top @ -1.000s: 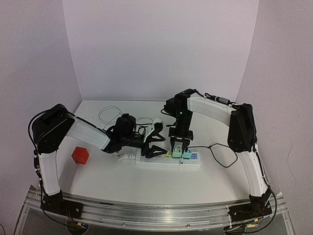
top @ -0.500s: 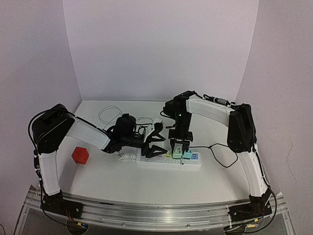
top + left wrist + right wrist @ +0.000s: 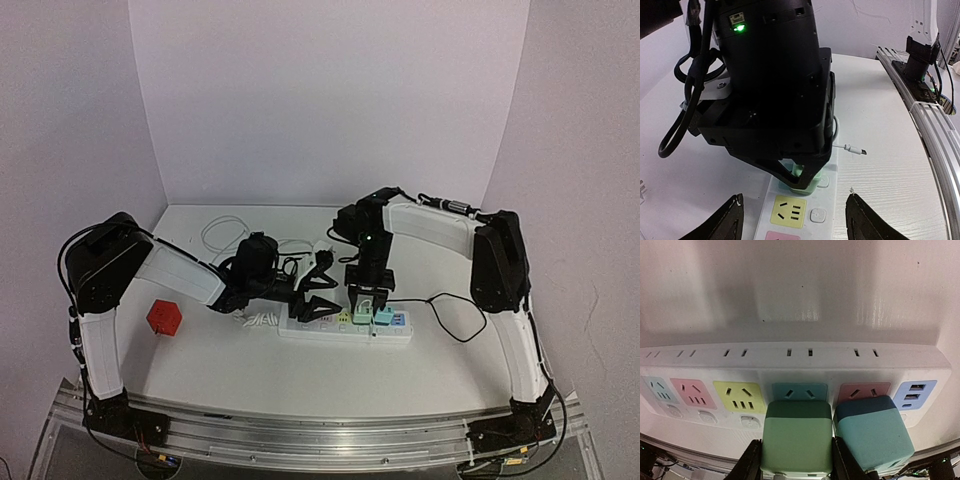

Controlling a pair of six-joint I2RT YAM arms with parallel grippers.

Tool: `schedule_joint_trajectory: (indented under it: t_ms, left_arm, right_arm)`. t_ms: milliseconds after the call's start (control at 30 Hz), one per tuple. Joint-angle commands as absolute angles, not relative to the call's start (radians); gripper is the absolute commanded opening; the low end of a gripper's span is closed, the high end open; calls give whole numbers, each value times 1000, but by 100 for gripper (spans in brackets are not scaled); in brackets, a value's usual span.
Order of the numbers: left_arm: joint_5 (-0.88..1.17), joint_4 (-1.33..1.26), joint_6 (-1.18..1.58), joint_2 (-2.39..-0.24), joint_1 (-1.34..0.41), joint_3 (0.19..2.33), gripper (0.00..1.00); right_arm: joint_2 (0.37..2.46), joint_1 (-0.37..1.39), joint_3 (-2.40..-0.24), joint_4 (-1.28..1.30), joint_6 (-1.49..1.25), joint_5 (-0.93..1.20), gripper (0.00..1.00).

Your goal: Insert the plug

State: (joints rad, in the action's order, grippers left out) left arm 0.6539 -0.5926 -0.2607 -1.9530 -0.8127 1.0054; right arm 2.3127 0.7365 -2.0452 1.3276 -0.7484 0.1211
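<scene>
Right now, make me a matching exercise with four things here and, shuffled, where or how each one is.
1 green plug
2 teal plug
3 yellow socket
4 red cube

a empty
b on the table, away from the power strip
c between the right gripper's fingers
d plugged into the strip, not gripped

Pairs: 1c, 2d, 3a, 4b
</scene>
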Motion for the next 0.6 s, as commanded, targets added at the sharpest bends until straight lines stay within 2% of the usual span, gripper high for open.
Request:
schedule_joint_trajectory:
  t_ms: [0, 267, 533, 567]
  left_arm:
    - [650, -597, -266, -1940, -816, 1005, 69]
    - [645, -594, -269, -1937, -816, 1006, 69]
    - [641, -586, -275, -1937, -816, 1005, 68]
    - [642, -587, -277, -1937, -816, 1006, 68]
  right_arm:
    - [2377, 760, -1870, 1183, -782, 34, 0]
    - [2400, 765, -1769, 1112, -790, 42, 0]
    - [2349, 764, -1846, 1128, -752, 6, 0]
    - [2339, 764, -1870, 1139, -744, 2, 3]
